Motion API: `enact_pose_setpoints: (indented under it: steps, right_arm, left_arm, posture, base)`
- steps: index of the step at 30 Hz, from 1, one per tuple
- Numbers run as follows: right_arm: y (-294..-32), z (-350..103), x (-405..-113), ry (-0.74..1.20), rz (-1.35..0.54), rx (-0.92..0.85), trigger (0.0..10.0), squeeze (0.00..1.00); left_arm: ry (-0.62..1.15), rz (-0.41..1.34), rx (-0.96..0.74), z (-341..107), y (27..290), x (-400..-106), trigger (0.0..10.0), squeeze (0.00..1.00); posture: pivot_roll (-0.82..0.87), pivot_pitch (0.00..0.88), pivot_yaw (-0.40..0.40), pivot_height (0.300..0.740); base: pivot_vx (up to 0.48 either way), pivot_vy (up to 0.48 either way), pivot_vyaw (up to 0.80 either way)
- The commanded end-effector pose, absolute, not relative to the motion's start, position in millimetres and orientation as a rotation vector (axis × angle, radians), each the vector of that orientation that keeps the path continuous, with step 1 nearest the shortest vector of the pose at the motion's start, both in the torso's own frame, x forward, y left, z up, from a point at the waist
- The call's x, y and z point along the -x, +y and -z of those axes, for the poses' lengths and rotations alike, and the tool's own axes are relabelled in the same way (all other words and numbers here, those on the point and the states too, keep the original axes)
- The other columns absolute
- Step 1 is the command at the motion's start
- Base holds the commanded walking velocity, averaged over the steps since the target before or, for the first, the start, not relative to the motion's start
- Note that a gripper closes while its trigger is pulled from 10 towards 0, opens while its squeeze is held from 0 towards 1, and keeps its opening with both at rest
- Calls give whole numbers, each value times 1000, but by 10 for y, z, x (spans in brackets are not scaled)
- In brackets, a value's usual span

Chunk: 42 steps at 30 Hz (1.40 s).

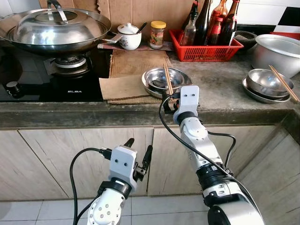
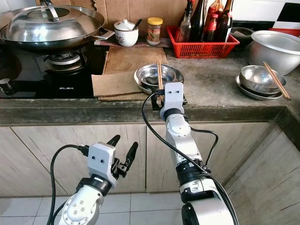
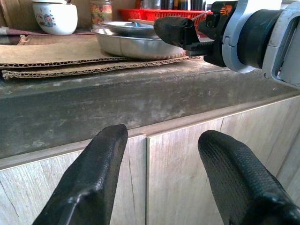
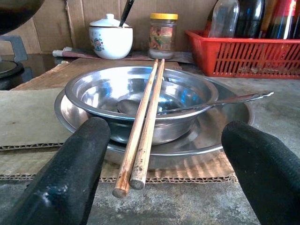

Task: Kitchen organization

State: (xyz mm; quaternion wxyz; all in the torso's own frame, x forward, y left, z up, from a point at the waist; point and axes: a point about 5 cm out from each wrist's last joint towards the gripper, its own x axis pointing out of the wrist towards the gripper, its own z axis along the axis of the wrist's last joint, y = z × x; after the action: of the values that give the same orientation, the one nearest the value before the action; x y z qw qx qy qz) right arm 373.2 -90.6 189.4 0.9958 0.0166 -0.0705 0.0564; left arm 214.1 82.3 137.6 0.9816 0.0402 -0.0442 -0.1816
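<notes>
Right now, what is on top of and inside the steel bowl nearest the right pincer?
Chopsticks lie across the steel bowl; a spoon rests inside. The bowl sits on a steel plate, whose centre is covered.

Head views down; wrist views countertop-level.

We count two pairs of chopsticks: one (image 1: 167,77) across the centre bowl, one (image 1: 283,82) at right. Two small steel bowls (image 1: 161,77) (image 1: 267,80) sit in two plates. One large basin (image 1: 280,50) sits upper right, one lidded wok (image 1: 54,29) upper left, one white pot (image 1: 130,36), one jar (image 1: 157,34), one red basket (image 1: 205,50), one spoon (image 4: 187,105). Two claws (image 1: 139,157) (image 4: 159,154).
</notes>
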Motion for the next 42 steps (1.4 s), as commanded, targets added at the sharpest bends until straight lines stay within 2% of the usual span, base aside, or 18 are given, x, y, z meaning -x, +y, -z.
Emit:
enact_pose_setpoints:
  steps: [1, 2, 30, 31, 32, 37, 38, 42]
  right_arm:
    - [-930, -1924, -3748, -155, -110, -33, 1255, 0]
    - [-935, -1913, -3745, -152, -110, -33, 0, 0]
    - [-909, -1955, -3758, -162, -126, -32, 0, 0]
    - [-901, -1960, -3757, -166, -128, -19, 10000, 0]
    - [-893, -1964, -3756, -170, -133, -6, 10000, 1000]
    - [-868, -1981, -3757, -176, -145, 3, 10000, 1000]
    - [-864, -1984, -3758, -176, -147, 4, 10000, 0]
    - [-864, -1987, -3761, -175, -147, 2, 10000, 0]
  left_arm:
    - [-121, 378, -73, -1439, 793, -2116, 10000, 0]
    - [-120, 376, -73, -1438, 794, -2113, 10000, 0]
    - [-110, 367, -77, -1426, 797, -2106, 10000, 0]
    - [-109, 367, -78, -1423, 798, -2107, 10000, 0]
    - [-108, 367, -78, -1421, 798, -2108, 10000, 0]
    - [-105, 365, -78, -1414, 799, -2108, 10000, 0]
    - [-105, 366, -78, -1415, 797, -2107, 10000, 0]
    - [-106, 368, -78, -1416, 794, -2107, 10000, 0]
  posture:
    - [209, 82, -73, 740]
    - [207, 85, -72, 740]
    - [204, 91, -72, 740]
    - [204, 91, -72, 740]
    - [204, 91, -72, 740]
    - [205, 91, -71, 740]
    - [204, 88, -73, 740]
    - [204, 88, -73, 740]
  base:
    - [0, 0, 0]
    - [0, 0, 0]
    - [0, 0, 0]
    - [0, 0, 0]
    - [0, 0, 0]
    - [0, 0, 0]
    - [0, 0, 0]
    - [0, 0, 0]
